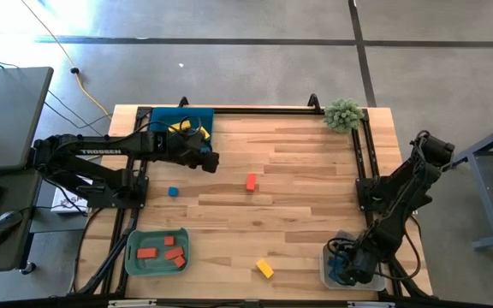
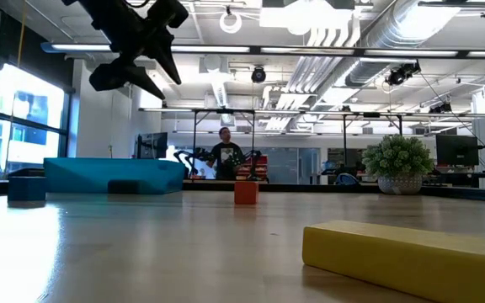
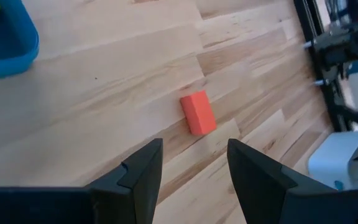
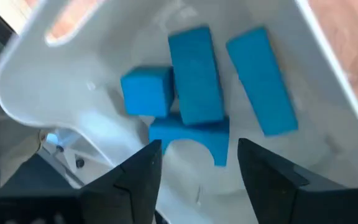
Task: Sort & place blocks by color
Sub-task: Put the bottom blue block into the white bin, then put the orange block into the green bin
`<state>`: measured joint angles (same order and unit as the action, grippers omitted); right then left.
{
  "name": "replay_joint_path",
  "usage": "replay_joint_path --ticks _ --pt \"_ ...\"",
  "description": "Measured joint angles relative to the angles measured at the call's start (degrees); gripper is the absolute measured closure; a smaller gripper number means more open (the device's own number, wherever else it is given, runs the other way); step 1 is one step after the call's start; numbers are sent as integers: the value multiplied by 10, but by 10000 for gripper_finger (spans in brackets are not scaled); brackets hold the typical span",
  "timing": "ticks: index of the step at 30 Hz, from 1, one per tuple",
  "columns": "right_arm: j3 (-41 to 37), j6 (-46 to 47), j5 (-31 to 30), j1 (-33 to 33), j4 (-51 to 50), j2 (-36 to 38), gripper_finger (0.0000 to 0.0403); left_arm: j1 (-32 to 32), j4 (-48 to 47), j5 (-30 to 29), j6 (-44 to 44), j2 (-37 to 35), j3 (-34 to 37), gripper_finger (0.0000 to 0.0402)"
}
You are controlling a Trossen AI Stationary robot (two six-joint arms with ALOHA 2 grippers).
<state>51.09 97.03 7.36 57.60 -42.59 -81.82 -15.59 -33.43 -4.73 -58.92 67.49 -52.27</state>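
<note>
My left gripper (image 1: 210, 161) (image 3: 194, 144) hangs open above the table's far left part, touching nothing. A red-orange block (image 3: 198, 112) (image 1: 251, 181) lies flat on the wood just ahead of it. A small blue block (image 1: 173, 192) and a yellow bar (image 1: 264, 269) also rest flat on the table. My right gripper (image 1: 347, 263) (image 4: 199, 146) stands open, pointing down into the grey-white tray (image 4: 61, 74) at the near right. Several blue blocks (image 4: 194, 74) lie on that tray's floor below its fingers.
A green tray (image 1: 132, 257) with red-orange blocks sits near left. A teal tray (image 1: 163, 118) holding yellow blocks stands far left, behind my left arm. A small plant (image 1: 343, 113) is at the far right corner. Black frame rails run along the table's sides.
</note>
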Motion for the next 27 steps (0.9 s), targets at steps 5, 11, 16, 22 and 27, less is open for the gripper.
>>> replay_joint_path --ticks 5,11,16,22,27 --pt "0 2 32 0 0 0 204 0 10 0 -34 15 0 232" --pt "16 -6 31 0 0 2 203 15 19 5 -35 37 0 232" --pt "47 -18 21 -3 -23 3 203 24 14 4 -24 46 0 232" --pt "91 -19 12 -22 -77 3 203 26 -6 -4 10 48 0 232" --pt "134 -26 -48 -50 -122 3 203 22 -62 -17 48 48 0 232"
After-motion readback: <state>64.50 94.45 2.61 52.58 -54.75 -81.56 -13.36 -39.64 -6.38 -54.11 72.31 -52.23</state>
